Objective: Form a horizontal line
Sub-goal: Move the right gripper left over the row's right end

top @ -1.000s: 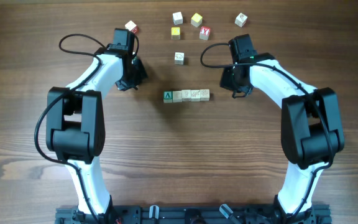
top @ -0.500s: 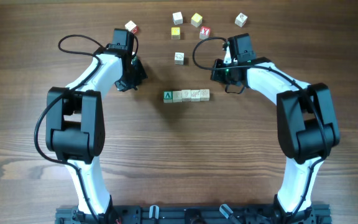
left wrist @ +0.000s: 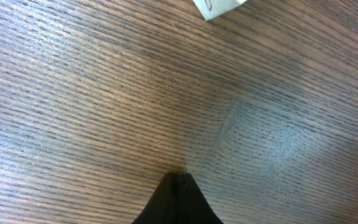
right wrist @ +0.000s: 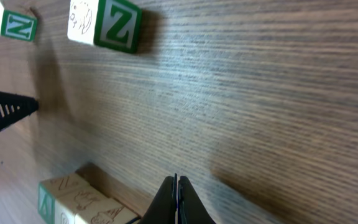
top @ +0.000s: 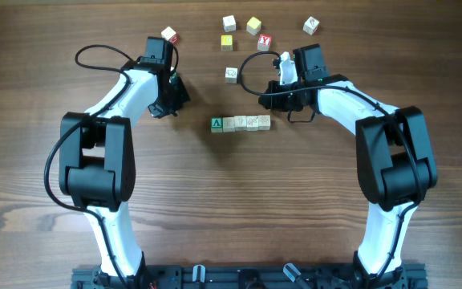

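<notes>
The horizontal line [top: 241,123] is a row of several pale wooden cubes touching edge to edge at mid table, with a green-faced cube [top: 216,124] at its left end. Its end also shows at the bottom left of the right wrist view [right wrist: 73,199]. My right gripper [top: 269,94] is shut and empty, just above and right of the row's right end; its tips [right wrist: 176,180] are pressed together. My left gripper [top: 175,100] is shut and empty, left of the row and apart from it; its tips [left wrist: 179,178] hover over bare wood.
A loose cube [top: 231,75] lies above the row and shows a green Z in the right wrist view [right wrist: 114,25]. Several more loose cubes lie at the back, among them a red-faced one [top: 265,42], a yellow one [top: 253,25] and one near the left arm [top: 169,35].
My right gripper has swung left and turned toward the row's right end. The left arm and the cubes have not moved.
</notes>
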You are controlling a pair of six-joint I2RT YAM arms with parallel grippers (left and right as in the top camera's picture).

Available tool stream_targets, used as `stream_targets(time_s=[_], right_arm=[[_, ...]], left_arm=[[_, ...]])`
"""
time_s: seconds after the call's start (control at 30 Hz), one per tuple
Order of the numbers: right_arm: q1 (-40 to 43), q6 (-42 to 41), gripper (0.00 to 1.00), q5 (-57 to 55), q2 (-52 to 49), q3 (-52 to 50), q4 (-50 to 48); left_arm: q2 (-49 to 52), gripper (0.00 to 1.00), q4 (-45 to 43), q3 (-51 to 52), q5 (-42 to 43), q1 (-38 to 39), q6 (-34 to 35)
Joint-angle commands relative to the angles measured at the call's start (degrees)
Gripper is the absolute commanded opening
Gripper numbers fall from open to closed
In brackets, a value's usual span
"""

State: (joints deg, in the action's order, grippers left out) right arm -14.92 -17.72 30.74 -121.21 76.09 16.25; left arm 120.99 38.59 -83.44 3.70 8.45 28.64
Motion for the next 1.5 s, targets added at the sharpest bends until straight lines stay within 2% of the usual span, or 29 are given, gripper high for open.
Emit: stream_targets(time_s=[0.0,0.43,0.63,0.83,1.07,1.23,1.47], right_arm=[[-0.2,1.5,0.04,2.3,-1.2,-0.9,0.7],[-0.2,1.0,0.04,5.9,-1.1,-0.7,0.1],[-0.2,-0.8,0.04,5.4,-1.1,4.8,2.6],[-1.5,-0.5,0.05,-0.5,-1.1,12.2,13.0],[-7.1,-3.5,0.04,-9.1,-1.2,12.4,12.9],[-10.7,-5.8,0.05,-19.1,-1.2,12.4,12.9],[-12.2,-6.8,0.05,-23.1,-1.2,12.4,11.8]], left_arm=[[0.8,0.04,0.5,0.0,-0.6,-0.3,0.6],[0.8,0.04,0.5,0.0,-0.6,-0.3,0.6],[0.8,0.04,0.5,0.0,-0.6,-0.3,0.6],[0.8,0.04,0.5,0.0,-0.6,-0.3,0.6],[0.8,0.04,0.5,0.0,-1.2,-0.3,0.6],[0.8,0.04,0.7,0.0,-6.0,-0.3,0.6],[0.8,0.04,1.1,0.0,-13.5,-0.3,0.6]])
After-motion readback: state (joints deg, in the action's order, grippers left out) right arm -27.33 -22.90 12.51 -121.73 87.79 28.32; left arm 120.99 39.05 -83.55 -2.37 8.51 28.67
